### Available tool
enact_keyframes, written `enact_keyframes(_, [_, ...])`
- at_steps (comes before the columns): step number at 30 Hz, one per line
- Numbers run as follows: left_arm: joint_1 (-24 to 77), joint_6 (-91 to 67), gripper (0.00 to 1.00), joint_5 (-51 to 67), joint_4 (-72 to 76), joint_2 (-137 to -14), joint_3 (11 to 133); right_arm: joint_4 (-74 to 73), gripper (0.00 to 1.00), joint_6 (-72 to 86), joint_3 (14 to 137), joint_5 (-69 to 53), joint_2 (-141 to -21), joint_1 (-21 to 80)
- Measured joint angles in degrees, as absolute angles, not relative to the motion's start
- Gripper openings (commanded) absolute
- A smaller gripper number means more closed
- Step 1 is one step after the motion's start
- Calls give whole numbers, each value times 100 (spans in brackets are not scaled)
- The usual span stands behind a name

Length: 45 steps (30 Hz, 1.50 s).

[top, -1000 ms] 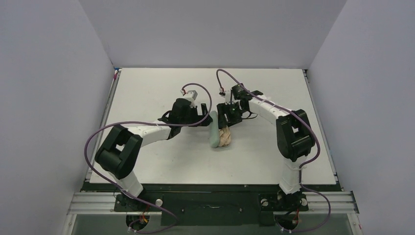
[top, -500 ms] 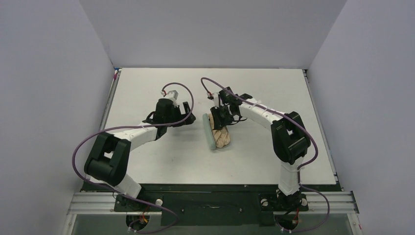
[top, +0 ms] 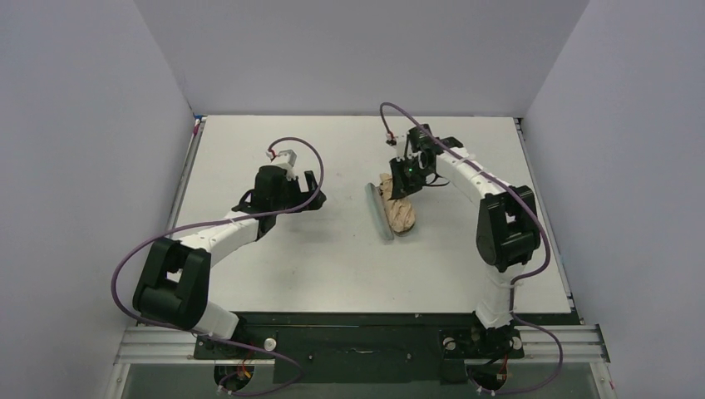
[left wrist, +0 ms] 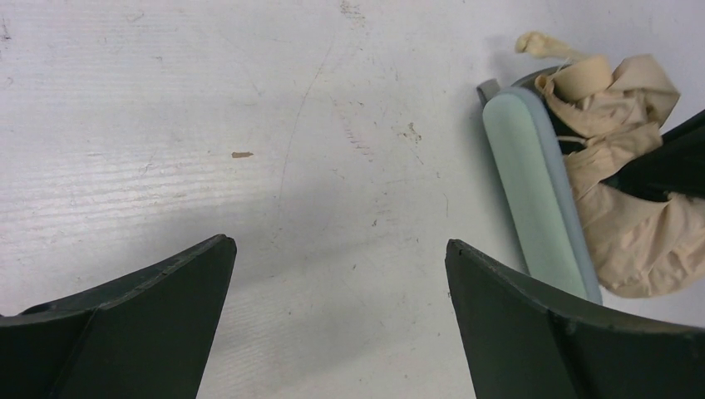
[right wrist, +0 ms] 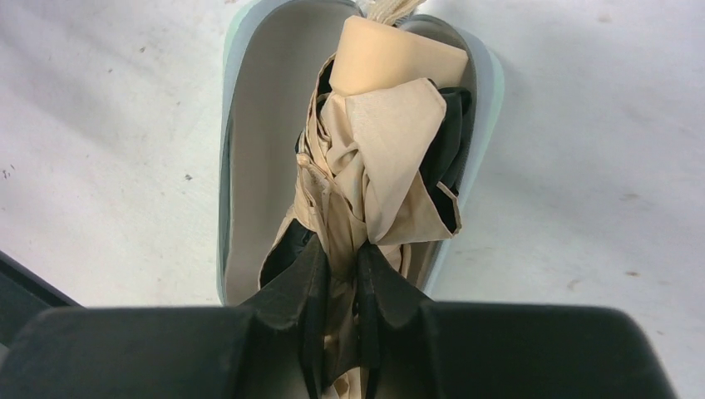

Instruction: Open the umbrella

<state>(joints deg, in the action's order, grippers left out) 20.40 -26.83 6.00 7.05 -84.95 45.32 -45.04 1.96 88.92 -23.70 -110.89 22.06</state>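
Observation:
The umbrella point(top: 402, 216) lies folded mid-table, a crumpled peach-tan bundle with black lining, in an open pale mint-green pouch point(top: 380, 213). In the right wrist view its tan handle point(right wrist: 399, 58) points away and the fabric point(right wrist: 382, 141) runs back between the fingers. My right gripper point(right wrist: 341, 249) is shut on that fabric, at the umbrella's far end point(top: 399, 188). My left gripper point(left wrist: 337, 243) is open over bare table, left of the umbrella point(left wrist: 623, 166) and pouch point(left wrist: 532, 191), touching neither. In the top view the left gripper point(top: 314, 198) is well apart from it.
The white table point(top: 274, 274) has grey walls on three sides and a dark rail along its near edge point(top: 357, 314). Purple cables point(top: 291, 143) loop above both arms. Small scuff marks point(left wrist: 241, 155) dot the tabletop.
The right gripper closed on the umbrella's fabric and dragged umbrella and pouch to the right. The left arm drew back to the left, still open.

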Motion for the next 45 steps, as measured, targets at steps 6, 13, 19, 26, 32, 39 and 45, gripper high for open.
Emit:
enact_keyframes(6, [2005,-2508,97,652,698,-8488,4534,-4700,0,-49,9139,-2532,-11087,1522])
enact_keyframes(13, [1662,-2290,97,773,331,-8488,4762,-5074,0,-373,9950,-2816,-11078,937])
enact_keyframes(19, [1232,-2141,97,797,198,-8471,4982,-5103,0,-405,10151,-3026,-10779,1227])
enact_keyframes(26, [976,-2049,97,801,-12,-8128,4982,-4589,0,-64,9863,-2926,-10680,2794])
enact_keyframes(32, [882,-2016,97,797,-191,-7728,4982,-4145,0,342,9839,-2808,-11327,3347])
enact_keyframes(39, [705,-1857,97,869,-495,-7585,4982,-3975,0,384,9529,-2495,-11970,2982])
enact_keyframes(45, [703,-1704,97,991,-521,-7575,4982,-3874,0,257,9273,-2552,-11837,2375])
